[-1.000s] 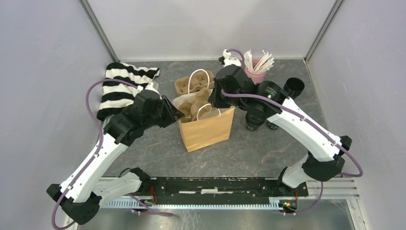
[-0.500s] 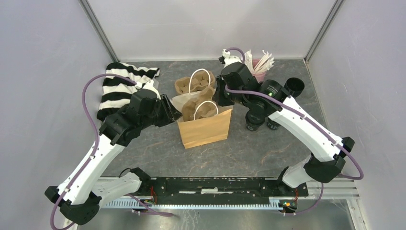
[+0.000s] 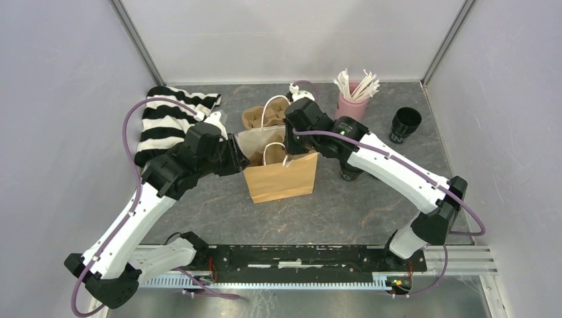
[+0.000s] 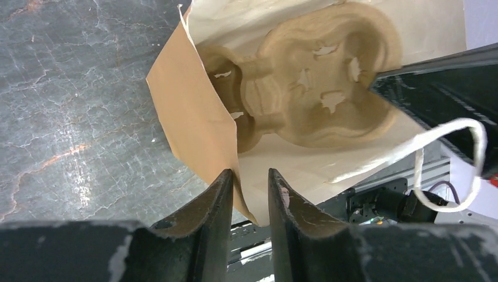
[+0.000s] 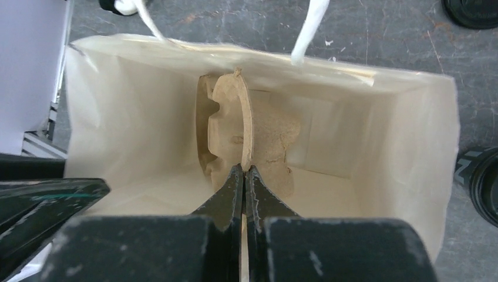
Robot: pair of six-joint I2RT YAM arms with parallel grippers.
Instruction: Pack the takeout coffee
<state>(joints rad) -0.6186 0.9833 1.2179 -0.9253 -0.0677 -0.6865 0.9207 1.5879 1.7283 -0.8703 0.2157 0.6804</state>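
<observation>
A brown paper bag (image 3: 281, 180) stands open mid-table. My right gripper (image 5: 243, 169) reaches down into it, shut on the rim of a brown pulp carrier tray (image 5: 232, 111) that stands on edge inside. My left gripper (image 4: 249, 171) straddles the bag's left wall (image 4: 194, 117). The paper lies against one finger and a gap shows to the other. The tray (image 4: 305, 88) also shows in the left wrist view. One black takeout coffee cup (image 3: 405, 124) stands at the right. Another (image 3: 350, 172) is partly hidden under my right arm, just right of the bag (image 5: 481, 176).
A second pulp carrier (image 3: 255, 119) lies behind the bag. A pink cup of white sticks (image 3: 351, 103) stands at the back. A black-and-white striped cloth (image 3: 169, 122) lies at the back left. Grey walls enclose the table on three sides.
My right arm swung left and lowered the tray deeper into the bag, uncovering the pink cup. The bag shifted slightly left. My left gripper widened, then narrowed again at the bag wall.
</observation>
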